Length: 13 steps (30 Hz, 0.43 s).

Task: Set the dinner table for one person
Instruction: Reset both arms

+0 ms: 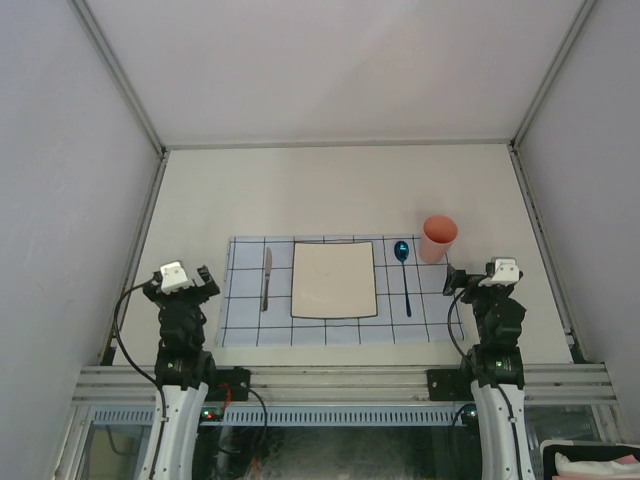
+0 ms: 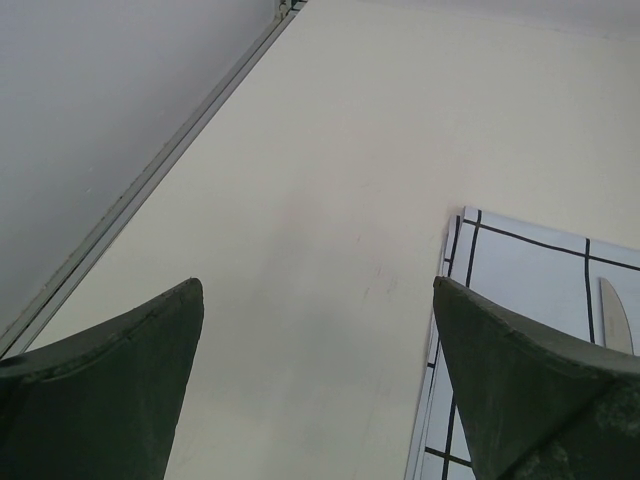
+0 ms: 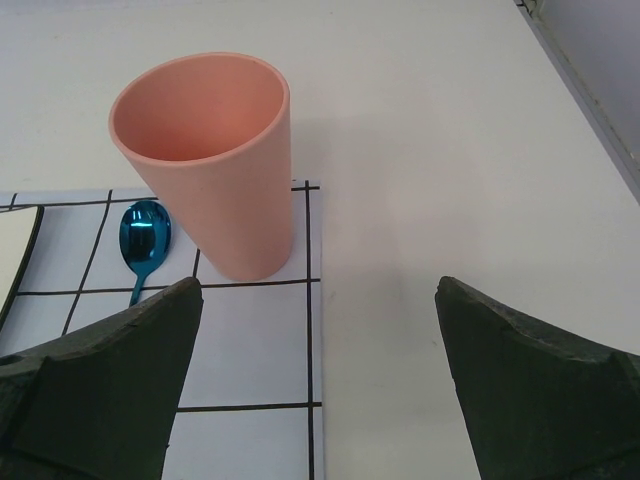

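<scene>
On the off-white dinner table (image 1: 330,190) lies a light-blue cloth with a dark grid (image 1: 250,325). A cream square plate (image 1: 334,279) sits at the cloth's middle, with a knife (image 1: 267,277) to its left and a blue spoon (image 1: 403,268) to its right. A pink cup (image 1: 438,238) stands upright at the cloth's far right corner. My left gripper (image 1: 183,278) is open just left of the cloth, nothing between its fingers. The right gripper (image 1: 483,273) hangs open at the cloth's right edge, just short of the pink cup (image 3: 210,160) and blue spoon (image 3: 143,240).
Grey metal rails (image 1: 140,250) and pale walls edge the table on the left, right and back. The arms reach in over a metal frame (image 1: 340,382) at the near edge. The cloth's corner (image 2: 520,270) and knife tip (image 2: 617,315) show in the left wrist view.
</scene>
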Available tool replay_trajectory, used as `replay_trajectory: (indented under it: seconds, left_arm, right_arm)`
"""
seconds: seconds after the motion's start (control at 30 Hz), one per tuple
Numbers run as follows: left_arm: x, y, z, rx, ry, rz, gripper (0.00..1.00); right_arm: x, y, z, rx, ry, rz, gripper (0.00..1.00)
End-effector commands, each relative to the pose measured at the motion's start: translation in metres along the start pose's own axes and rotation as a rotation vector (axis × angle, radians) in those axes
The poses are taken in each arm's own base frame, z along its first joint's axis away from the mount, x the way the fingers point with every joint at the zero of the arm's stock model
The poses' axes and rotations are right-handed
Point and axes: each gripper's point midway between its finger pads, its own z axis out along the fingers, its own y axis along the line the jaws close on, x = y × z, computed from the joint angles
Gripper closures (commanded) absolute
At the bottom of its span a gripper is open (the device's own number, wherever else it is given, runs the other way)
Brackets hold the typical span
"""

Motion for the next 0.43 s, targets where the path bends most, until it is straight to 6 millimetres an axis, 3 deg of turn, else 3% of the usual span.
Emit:
replay_trajectory:
  seconds: [0.0,0.4]
  left_arm:
    - [0.0105,-0.0042,0.0025,0.023,-0.073,-0.021,0.0]
    - [0.0097,-0.0039,0.0024,0.022,-0.074,-0.022,0.0]
  right_arm:
    - [0.0199,-0.002,0.0011,0.012,0.036,0.018,0.0]
    - [0.0204,-0.0023,0.0013,0.014,0.039,0.017,0.0]
